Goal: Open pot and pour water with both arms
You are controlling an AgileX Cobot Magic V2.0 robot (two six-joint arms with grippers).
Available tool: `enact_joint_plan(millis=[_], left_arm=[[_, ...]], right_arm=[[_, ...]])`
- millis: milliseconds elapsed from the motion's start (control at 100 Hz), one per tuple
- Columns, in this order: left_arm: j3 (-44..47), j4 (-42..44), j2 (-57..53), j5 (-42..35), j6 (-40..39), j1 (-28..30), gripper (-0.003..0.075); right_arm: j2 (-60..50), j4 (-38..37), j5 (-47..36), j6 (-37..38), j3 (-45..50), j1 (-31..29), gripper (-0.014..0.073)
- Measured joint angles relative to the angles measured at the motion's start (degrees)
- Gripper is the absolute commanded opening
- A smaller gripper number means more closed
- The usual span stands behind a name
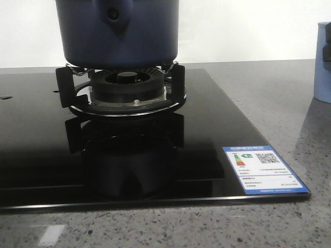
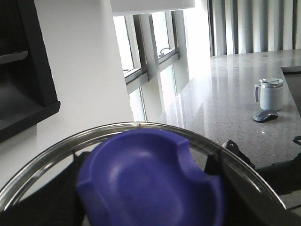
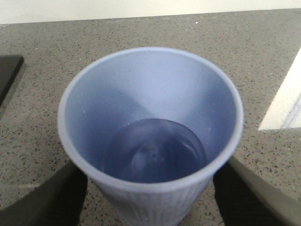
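The dark navy pot (image 1: 118,31) sits on the gas burner (image 1: 124,90); its top is cut off by the front view's edge. In the left wrist view my left gripper (image 2: 146,188) is shut on the blue knob (image 2: 150,179) of the pot's lid, whose steel rim (image 2: 141,126) arcs round it; the lid is held up in the air, facing a wall and windows. My right gripper (image 3: 150,197) is closed round a pale blue ribbed cup (image 3: 150,117) with water in it. The cup (image 1: 323,67) shows at the right edge of the front view, low over the counter.
The black glass hob (image 1: 41,150) carries a blue-and-white energy label (image 1: 264,175) at its front right corner. Speckled grey counter (image 1: 269,93) surrounds it. In the left wrist view a lidded grey mug (image 2: 271,94) and a small dark object (image 2: 265,115) stand on the counter.
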Motion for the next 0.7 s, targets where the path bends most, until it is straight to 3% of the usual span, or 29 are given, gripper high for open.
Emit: enact_joint_plan(millis=[140, 360, 700], left_arm=[[0.0, 0.12, 0.0, 0.02, 0.0, 0.0, 0.028], [0.0, 0.22, -0.24, 0.45, -2.66, 0.0, 0.028], [0.0, 0.22, -2.76, 0.58, -3.2, 0.0, 0.0281]], right_arm=[[0.0, -0.1, 0.0, 0.49, 0.0, 0.0, 0.0227], [-3.27, -3.91, 5.22, 0.83, -1.39, 0.68, 0.0226], [-5.0, -15.18, 18.78, 0.83, -21.44, 5.88, 0.0226]])
